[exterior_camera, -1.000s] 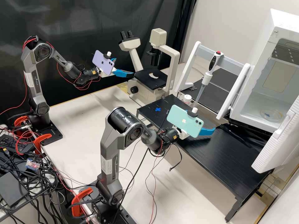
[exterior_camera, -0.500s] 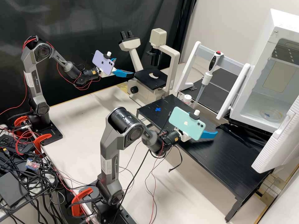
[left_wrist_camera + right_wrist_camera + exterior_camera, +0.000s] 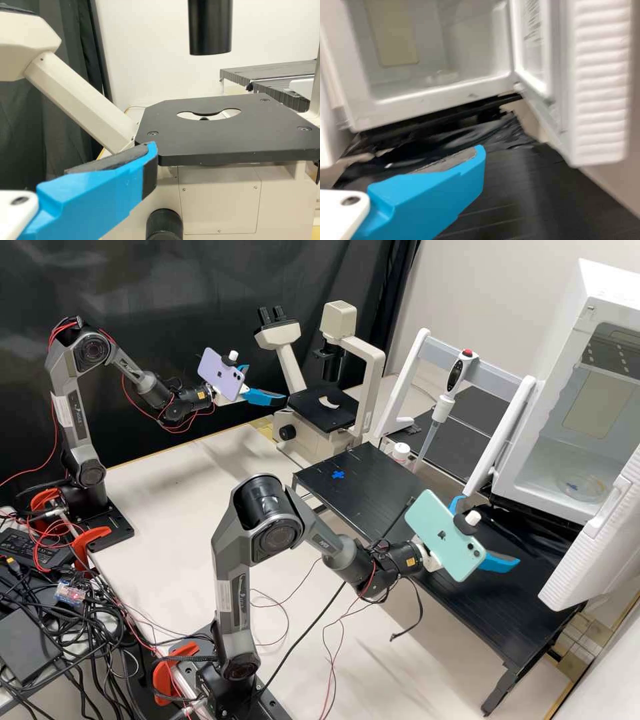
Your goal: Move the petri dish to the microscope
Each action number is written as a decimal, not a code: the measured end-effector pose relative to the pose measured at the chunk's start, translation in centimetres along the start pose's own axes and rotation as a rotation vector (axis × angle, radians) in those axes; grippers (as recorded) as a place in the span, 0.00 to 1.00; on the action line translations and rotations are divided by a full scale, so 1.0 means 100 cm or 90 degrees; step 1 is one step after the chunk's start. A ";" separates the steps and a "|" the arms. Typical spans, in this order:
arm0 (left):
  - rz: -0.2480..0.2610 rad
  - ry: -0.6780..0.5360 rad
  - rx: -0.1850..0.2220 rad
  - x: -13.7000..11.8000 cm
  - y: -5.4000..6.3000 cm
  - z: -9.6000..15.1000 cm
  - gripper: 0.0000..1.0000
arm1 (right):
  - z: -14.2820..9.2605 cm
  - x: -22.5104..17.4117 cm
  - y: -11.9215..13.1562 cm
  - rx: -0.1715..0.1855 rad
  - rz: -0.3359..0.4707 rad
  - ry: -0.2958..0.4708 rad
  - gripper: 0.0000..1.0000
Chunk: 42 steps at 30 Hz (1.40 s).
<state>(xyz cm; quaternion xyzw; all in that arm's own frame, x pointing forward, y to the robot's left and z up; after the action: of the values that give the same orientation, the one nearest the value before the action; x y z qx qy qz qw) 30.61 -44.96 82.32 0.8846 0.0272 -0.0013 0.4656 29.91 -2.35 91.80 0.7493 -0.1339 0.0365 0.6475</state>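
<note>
You have the petri dish (image 3: 581,488) on the floor of the white cabinet (image 3: 563,503), well apart from the microscope (image 3: 300,440). A small blue mark shows on the dish, and the cabinet's door (image 3: 590,540) stands open.

Your right gripper (image 3: 491,530) is over the black platform (image 3: 460,587), in front of the cabinet, behind the mint phone (image 3: 445,535) mounted on its arm. Its two blue fingers are spread wide, with nothing between them. In the right wrist view you see one of those fingers (image 3: 435,192), with the cabinet opening beyond it.

Your left gripper (image 3: 267,383) is beside the microscope, near its black stage (image 3: 320,415), with the purple phone (image 3: 221,375) on that arm. Its fingers are apart as well, and it holds nothing. The left wrist view gives you one finger (image 3: 95,192) close to the stage, which has a curved opening in its plate.

Near the back of the platform you can see a pipette (image 3: 453,377) upright in a white frame (image 3: 407,383), with a small white container (image 3: 401,452) just beside the platform. A blue cross (image 3: 339,475) marks the platform's top
</note>
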 end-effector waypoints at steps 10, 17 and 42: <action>0.000 0.000 0.000 0.000 0.000 0.000 1.00 | -0.020 0.065 0.032 -0.022 0.060 0.015 1.00; 0.000 0.000 0.000 0.000 0.000 0.000 1.00 | -0.029 0.112 0.044 -0.027 0.069 -0.014 1.00; 0.000 0.000 0.000 0.000 0.000 0.000 1.00 | -0.061 0.231 0.034 -0.073 -0.031 -0.004 1.00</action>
<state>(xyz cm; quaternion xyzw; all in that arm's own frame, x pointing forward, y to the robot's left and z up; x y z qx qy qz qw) 30.61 -44.96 82.32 0.8846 0.0272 -0.0013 0.4656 52.01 -0.40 101.31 0.7141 -0.1192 0.0106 0.6897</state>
